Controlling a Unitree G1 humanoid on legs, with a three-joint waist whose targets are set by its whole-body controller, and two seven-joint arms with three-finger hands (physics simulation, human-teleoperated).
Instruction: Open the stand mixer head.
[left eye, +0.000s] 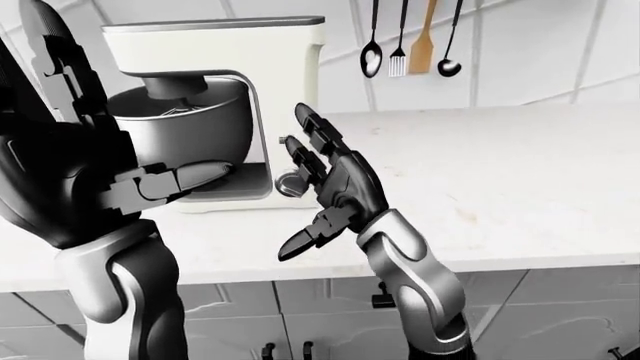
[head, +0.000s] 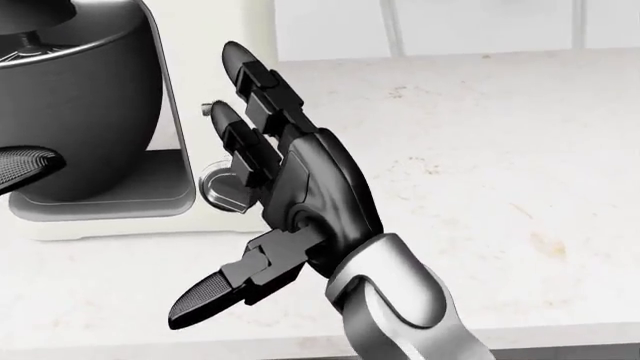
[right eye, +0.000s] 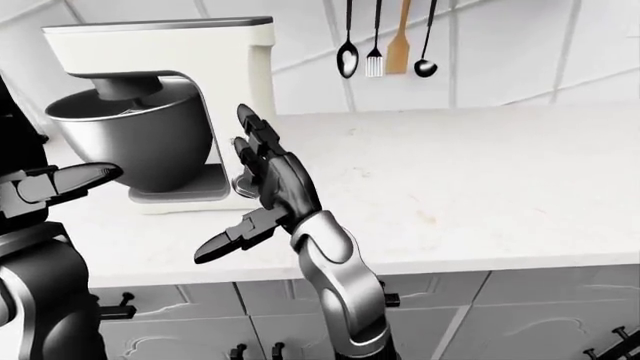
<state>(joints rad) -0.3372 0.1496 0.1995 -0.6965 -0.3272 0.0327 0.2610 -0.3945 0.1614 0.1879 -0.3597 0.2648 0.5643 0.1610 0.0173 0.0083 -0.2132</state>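
A cream stand mixer (right eye: 225, 60) stands on the white counter (right eye: 480, 172) at the left of the eye views. Its head (right eye: 150, 45) lies level over a grey metal bowl (right eye: 130, 139). A round knob (head: 222, 187) sits low on the mixer's column. My right hand (right eye: 240, 180) is open, fingers spread and pointing up, just to the right of the column near the knob, holding nothing. My left hand (left eye: 150, 184) is open at the left, raised before the bowl, one fingertip (right eye: 85, 176) reaching toward the bowl. I cannot tell whether it touches.
A spoon (left eye: 372, 45), a fork (left eye: 398, 45), a wooden spatula (left eye: 424, 37) and a ladle (left eye: 452, 45) hang on the tiled wall above the counter. Grey cabinet doors (right eye: 480, 322) with dark handles run below the counter edge.
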